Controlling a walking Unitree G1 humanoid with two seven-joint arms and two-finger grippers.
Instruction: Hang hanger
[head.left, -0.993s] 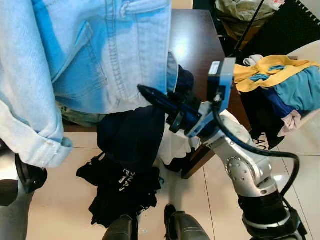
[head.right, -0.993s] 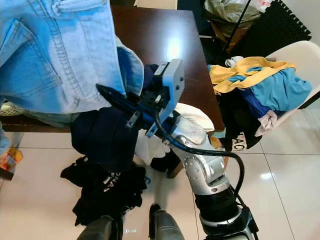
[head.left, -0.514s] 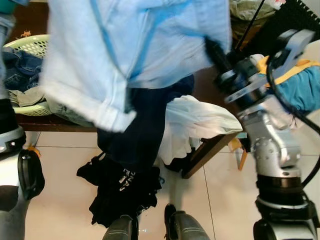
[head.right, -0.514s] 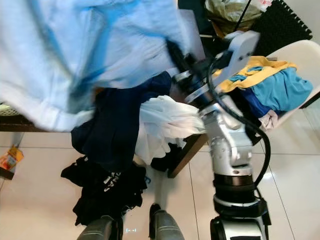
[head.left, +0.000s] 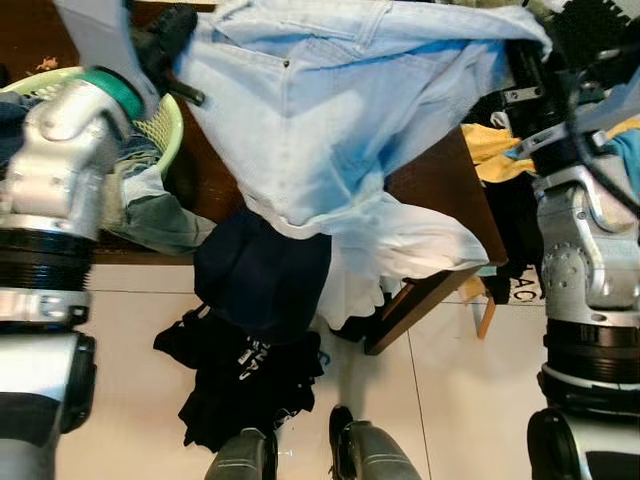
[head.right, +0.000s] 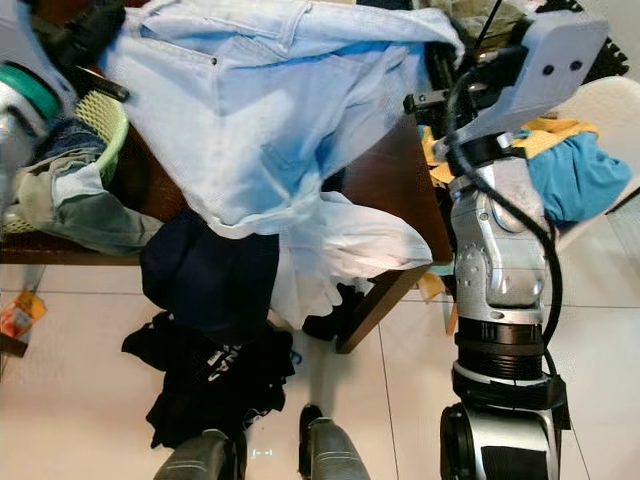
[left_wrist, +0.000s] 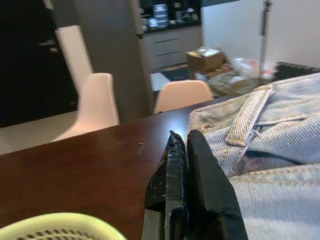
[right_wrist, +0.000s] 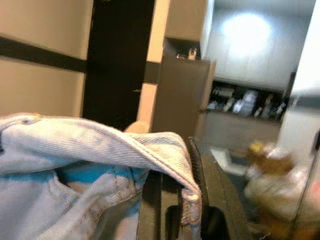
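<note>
Denim garment (head.left: 330, 120) held spread above the desk (head.right: 385, 180). Left gripper (left_wrist: 182, 150) and right gripper (right_wrist: 192, 165) jaws both clenched on its edges.

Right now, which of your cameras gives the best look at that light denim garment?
The right eye view: the denim garment hangs spread wide above the dark table, stretched between both arms. The left eye view shows much the same. The left wrist view catches its waistband and seams beside the left tool; the right wrist view shows an edge pinched in the right tool.
</note>
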